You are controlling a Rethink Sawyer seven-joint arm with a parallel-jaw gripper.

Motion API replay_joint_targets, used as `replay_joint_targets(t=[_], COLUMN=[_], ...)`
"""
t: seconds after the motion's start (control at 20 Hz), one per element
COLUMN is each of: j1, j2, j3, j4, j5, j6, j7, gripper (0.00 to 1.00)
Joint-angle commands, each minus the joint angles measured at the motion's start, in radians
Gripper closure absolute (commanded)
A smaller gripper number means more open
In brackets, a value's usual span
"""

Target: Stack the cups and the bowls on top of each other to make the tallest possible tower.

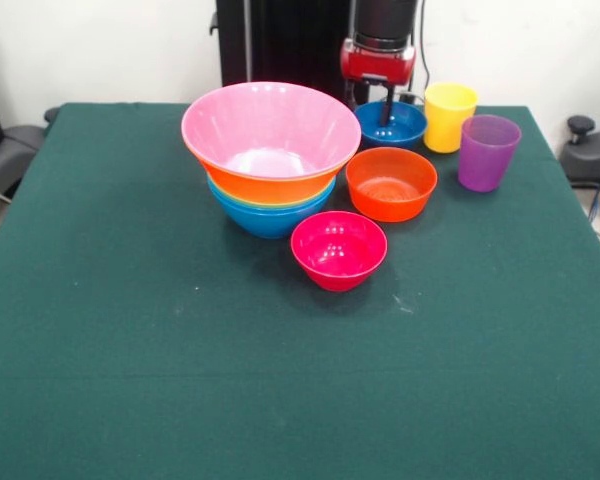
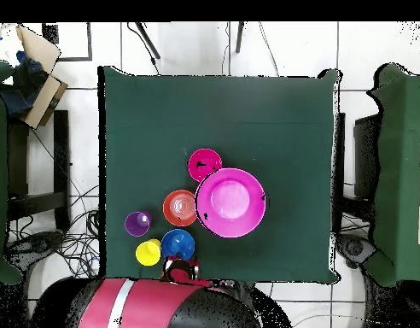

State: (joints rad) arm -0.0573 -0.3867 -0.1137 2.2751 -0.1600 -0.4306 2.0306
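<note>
Front view: gripper (image 1: 386, 118) in dark blue bowl (image 1: 391, 124)

Bright, even light from above — soft shadows under the bowls (image 1: 337, 249), faint gloss inside.

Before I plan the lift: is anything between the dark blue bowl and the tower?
On the table, yes: the orange-red bowl sits partly between the dark blue bowl and the tower. Overhead, nothing visible blocks it.
</note>
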Motion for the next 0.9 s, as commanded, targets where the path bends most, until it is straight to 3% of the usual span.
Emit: replay_joint_targets(t=[0.05,0.3,0.35,0.9], j1=[0.010,0.012,0.009,0.014], j2=[0.058,0.056,0.056,0.034], j3=[0.098,0.094,0.096,0.094], j4=[-0.144,-0.140,-0.139,-0.130], j5=[0.018,0.023,0.025,0.032], j6=[-0.056,-0.058,-0.054,-0.037], j7=[0.160,0.164,0.166,0.160], gripper=[0.00,0.00,1.00,1.00])
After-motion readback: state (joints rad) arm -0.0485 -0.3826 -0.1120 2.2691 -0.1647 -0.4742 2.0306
